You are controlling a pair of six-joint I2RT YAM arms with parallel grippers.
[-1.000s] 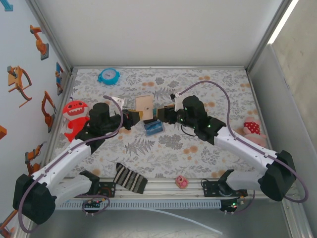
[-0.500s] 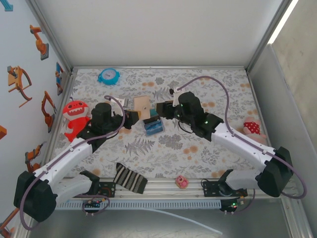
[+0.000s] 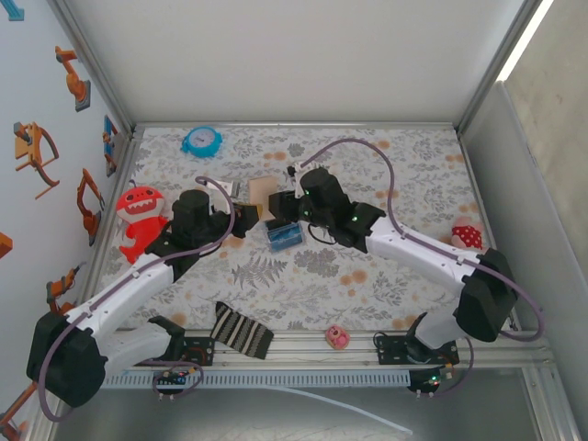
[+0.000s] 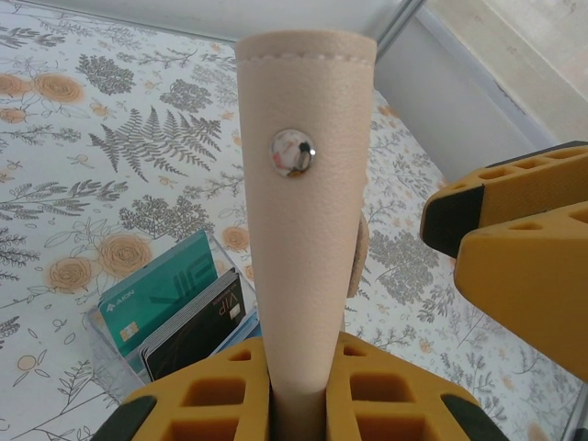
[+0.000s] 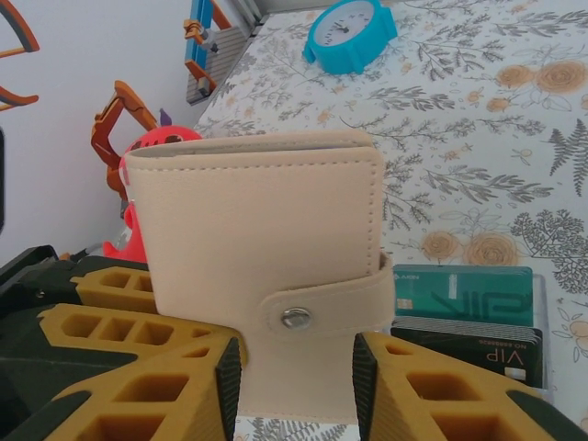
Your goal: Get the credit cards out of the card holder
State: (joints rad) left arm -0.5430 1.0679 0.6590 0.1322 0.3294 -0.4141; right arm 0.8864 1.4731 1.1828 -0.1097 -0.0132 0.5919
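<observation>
Left wrist: card holder [image 4: 308, 230] upright, clamped between left jaws.

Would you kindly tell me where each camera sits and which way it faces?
Top external: above and behind the bases, looking down on the table; both arms show, left gripper and right gripper at the holder.
Left wrist: on the left arm, facing right along its fingers, which clamp the holder edge-on.
Right wrist: on the right arm, facing left at the holder's face, clock beyond; its fingers show.
Shared: both wrist views catch the holder and cards.
</observation>
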